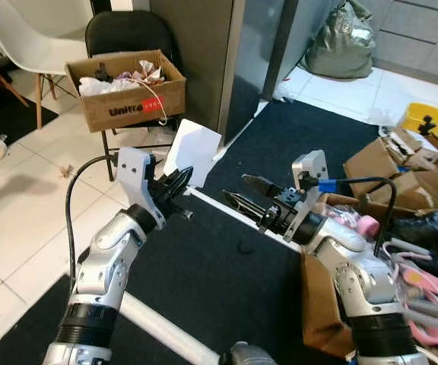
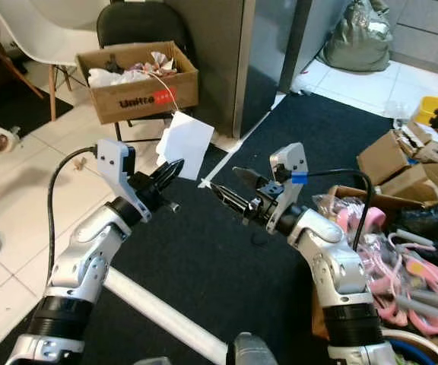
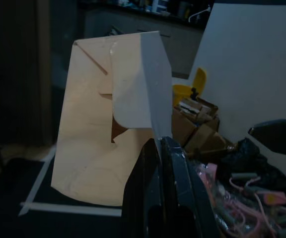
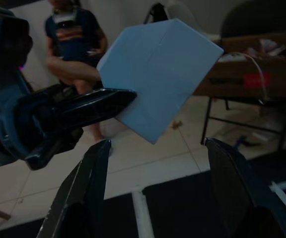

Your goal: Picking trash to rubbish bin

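Left end effector (image 1: 182, 181) pinches folded paper (image 1: 192, 151); right wrist view catches a person (image 4: 73, 37)

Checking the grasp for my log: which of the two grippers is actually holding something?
The left gripper, its fingers shut on the white folded paper. The right gripper is open and holds nothing.

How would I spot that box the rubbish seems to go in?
Find the black folding chair on the white tiles, beyond the robot's left hand pinching white paper. The open cardboard box sits on its seat, holding crumpled scraps. Only it bears a red label.
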